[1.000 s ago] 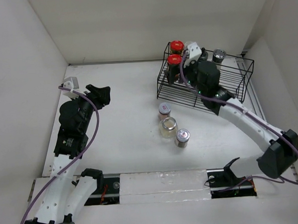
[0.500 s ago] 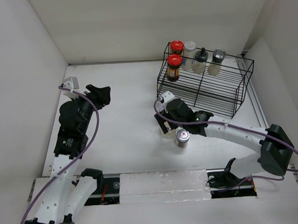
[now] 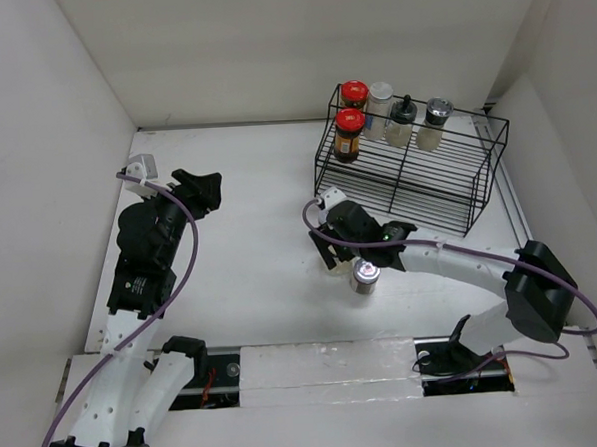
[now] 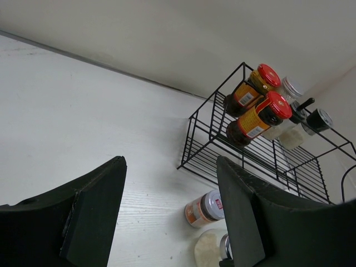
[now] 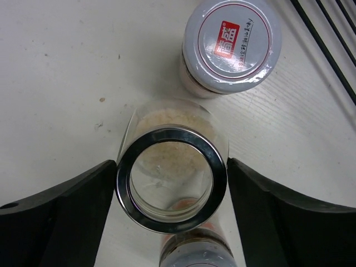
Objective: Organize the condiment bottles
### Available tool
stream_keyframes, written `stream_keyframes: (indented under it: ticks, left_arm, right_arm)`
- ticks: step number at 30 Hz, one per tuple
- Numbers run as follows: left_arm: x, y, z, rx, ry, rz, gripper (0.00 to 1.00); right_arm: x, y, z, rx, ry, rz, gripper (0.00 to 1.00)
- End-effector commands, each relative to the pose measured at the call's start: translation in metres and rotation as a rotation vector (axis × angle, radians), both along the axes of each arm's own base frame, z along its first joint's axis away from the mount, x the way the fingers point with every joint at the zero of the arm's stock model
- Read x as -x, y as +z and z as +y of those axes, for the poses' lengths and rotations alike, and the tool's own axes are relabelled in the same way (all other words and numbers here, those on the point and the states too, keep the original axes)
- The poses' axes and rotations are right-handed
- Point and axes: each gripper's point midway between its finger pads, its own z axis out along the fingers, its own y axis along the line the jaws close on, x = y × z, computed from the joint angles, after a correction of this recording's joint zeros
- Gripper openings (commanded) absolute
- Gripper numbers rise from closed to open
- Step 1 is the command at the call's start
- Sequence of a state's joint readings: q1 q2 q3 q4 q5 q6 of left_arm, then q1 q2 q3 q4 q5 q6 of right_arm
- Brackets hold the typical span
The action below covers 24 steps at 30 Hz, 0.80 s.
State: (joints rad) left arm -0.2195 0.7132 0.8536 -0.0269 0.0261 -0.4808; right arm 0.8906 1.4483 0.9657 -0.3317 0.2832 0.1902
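A clear jar (image 5: 167,133) with a silver ring lid and pale powder stands on the white table. My right gripper (image 5: 172,167) is over it, one finger against each side of the lid rim. Just beyond it stands a white-lidded jar (image 5: 232,41) with an orange label, and on the near side a silver-capped shaker (image 5: 194,253) (image 3: 365,273). In the top view the right gripper (image 3: 338,243) hides most of the clear jar. Two dark red-lidded jars (image 3: 349,121) and three pale bottles (image 3: 403,113) stand in the rack. At the left, my left gripper (image 3: 202,188) (image 4: 169,161) is open and empty.
The black wire rack (image 3: 437,191) sits at the back right by the enclosure's right wall. White walls close in the table on the left, back and right. The arm bases and a rail run along the near edge.
My right arm left the rack, swung down to the jars on the table and settled its fingers round the clear jar. The left arm has not moved.
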Motion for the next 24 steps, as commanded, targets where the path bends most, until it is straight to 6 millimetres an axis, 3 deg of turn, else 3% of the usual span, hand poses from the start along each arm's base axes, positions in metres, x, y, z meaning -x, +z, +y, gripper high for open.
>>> stream_keyframes:
  ticks: [1,3,5,6,9,10,12,13,17,19,20,22,23,24]
  left_arm:
    - [0.002,0.03,-0.002,0.026,-0.012,-0.087,0.62]
    - [0.002,0.03,-0.002,0.026,-0.012,-0.087,0.62]
    - [0.002,0.03,-0.002,0.026,-0.012,-0.087,0.62]
    - [0.002,0.03,-0.002,0.026,-0.012,-0.087,0.62]
    - [0.002,0.03,-0.002,0.026,-0.012,-0.087,0.62]
    - [0.002,0.03,-0.002,0.026,-0.012,-0.087,0.62]
    - [0.0,0.027,-0.004,0.024,-0.021,-0.078,0.62]
    - [0.001,0.027,-0.005,0.024,-0.032,-0.078,0.62]
    - [0.001,0.027,-0.005,0.024,-0.032,-0.078,0.62]
    - [0.003,0.032,-0.005,0.027,-0.032,-0.096,0.62]
    - [0.003,0.032,-0.005,0.028,-0.032,-0.096,0.62]
    - [0.003,0.032,-0.005,0.028,-0.032,-0.096,0.62]
    - [0.003,0.032,-0.005,0.028,-0.032,-0.096,0.62]
    - [0.004,0.032,-0.008,0.028,-0.043,-0.096,0.62]
  right_arm:
    - [-0.005,0.008,0.008,-0.064,-0.012,-0.02,0.82]
    - [-0.008,0.01,0.005,-0.072,-0.022,-0.026,0.64]
    - [-0.008,0.016,0.005,-0.08,-0.022,-0.033,0.62]
    - [-0.009,0.028,0.006,-0.099,-0.022,-0.049,0.61]
    - [-0.014,0.08,0.004,-0.153,-0.007,-0.153,0.61]
    - [-0.02,0.122,-0.003,-0.189,-0.021,-0.233,0.61]
    - [-0.029,0.164,-0.017,-0.225,-0.047,-0.312,0.61]
    - [-0.033,0.203,-0.025,-0.264,-0.05,-0.389,0.6]
    - [-0.062,0.264,-0.065,-0.3,-0.155,-0.528,0.6]
    - [-0.077,0.275,-0.088,-0.29,-0.218,-0.557,0.6]
    - [-0.081,0.291,-0.096,-0.306,-0.23,-0.592,0.6]
    - [-0.096,0.291,-0.103,-0.309,-0.247,-0.598,0.6]
    - [-0.106,0.294,-0.119,-0.303,-0.284,-0.608,0.6]
    - [-0.117,0.294,-0.122,-0.303,-0.296,-0.612,0.6]
